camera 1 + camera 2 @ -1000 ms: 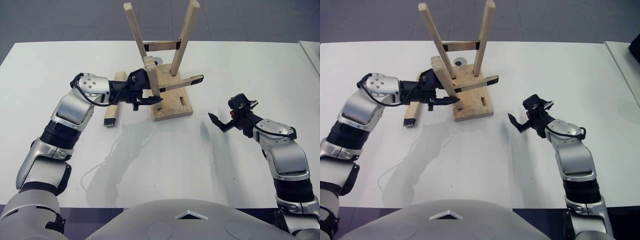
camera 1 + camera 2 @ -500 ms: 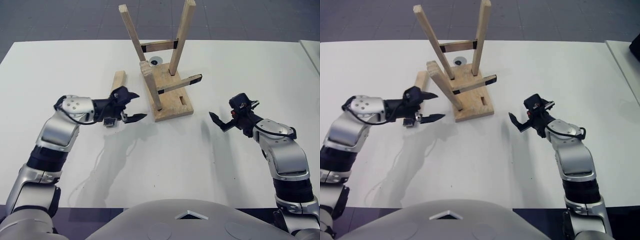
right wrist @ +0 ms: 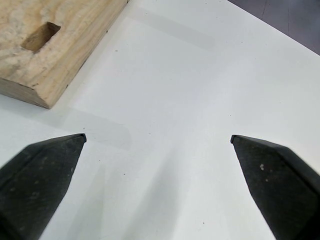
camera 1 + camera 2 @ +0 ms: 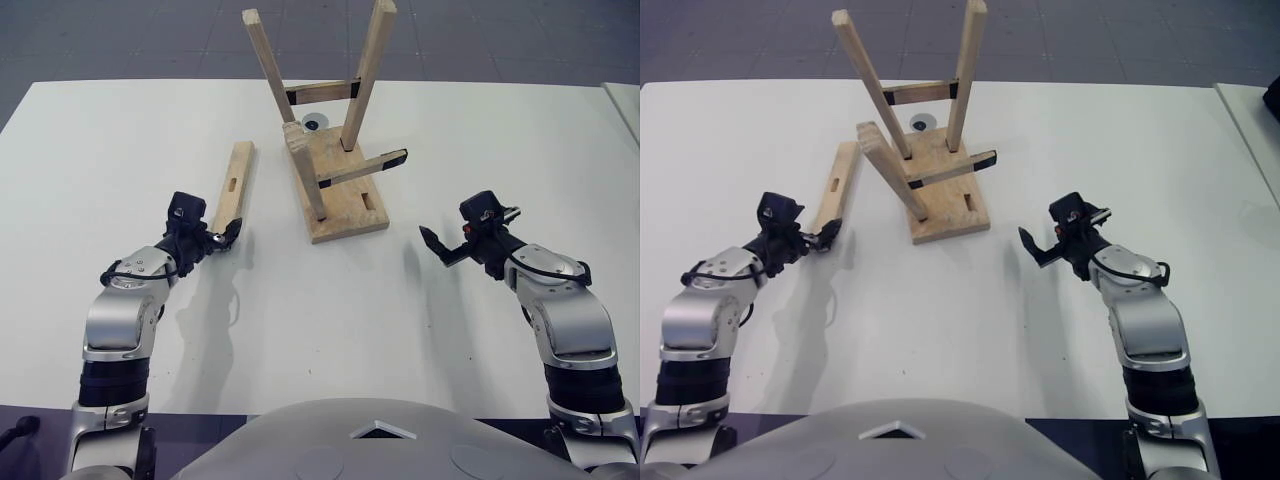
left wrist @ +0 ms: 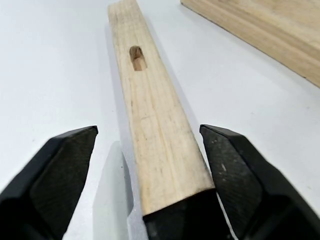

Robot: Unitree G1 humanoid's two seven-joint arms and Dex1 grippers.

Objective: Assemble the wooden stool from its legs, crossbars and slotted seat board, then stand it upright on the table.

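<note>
The half-built stool is sitting upside down towards the far side of the white table [image 4: 330,320], with its slotted seat board [image 4: 350,205] lying flat. Three legs are rising from the board: two long ones [image 4: 270,65] [image 4: 368,70] at the far side and a third [image 4: 305,170] leaning at the near left corner. A dark-tipped crossbar [image 4: 322,92] is bridging the two far legs. A second crossbar [image 4: 362,165] is jutting to the right from the third leg.

A fourth, loose leg [image 4: 232,185] is lying flat on the table just left of the board, apart from it. The left claw [image 4: 228,240] is sitting low at this leg's near end with its jaws spread. In the left wrist view the leg's dark end [image 5: 175,215] is lying between the two fingers [image 5: 55,170], close against one and clear of the other, so nothing is being gripped.

The right claw [image 4: 437,247] is hanging over bare table to the right of the board's near right corner [image 3: 55,45], jaws wide apart and holding nothing.
</note>
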